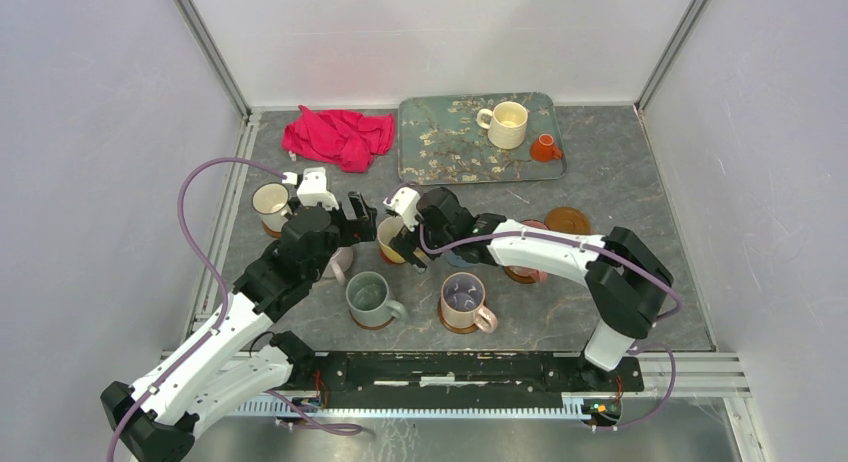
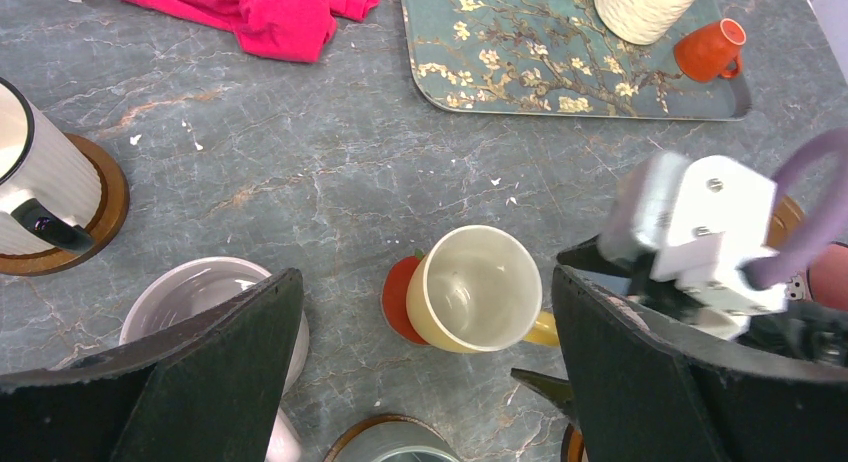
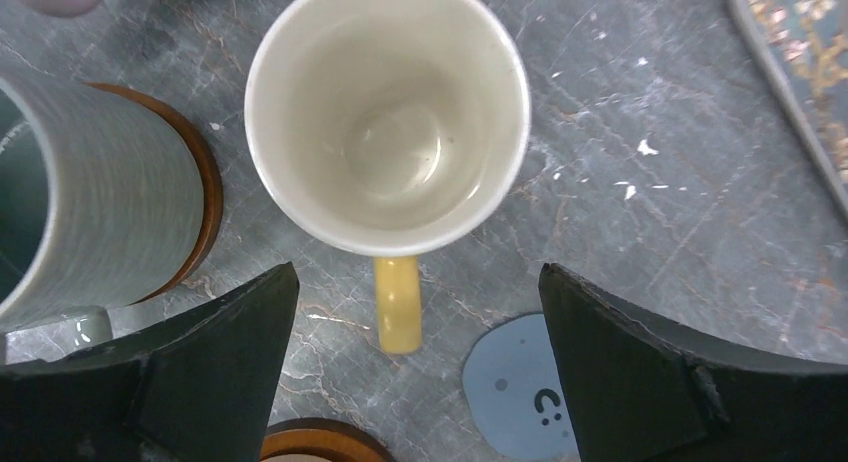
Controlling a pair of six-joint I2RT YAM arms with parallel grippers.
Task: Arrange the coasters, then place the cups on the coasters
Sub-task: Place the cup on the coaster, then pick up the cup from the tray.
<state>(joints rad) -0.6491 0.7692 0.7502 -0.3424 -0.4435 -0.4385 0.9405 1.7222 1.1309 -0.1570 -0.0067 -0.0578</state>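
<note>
The yellow cup point(image 3: 390, 122) stands upright on a red coaster point(image 2: 398, 297) that peeks out at one side, on the bench point(image 2: 300, 162). The right claw point(image 3: 417, 277) gapes wide and empty — it straddles the cup's handle without touching. The left claw point(image 2: 427, 275) hovers above, equally wide, holding nothing.

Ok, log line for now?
yellow cup: on red coaster, off-centre | right pincer: open, straddling its handle | left pincer: open, empty | blue coaster: bare
</note>
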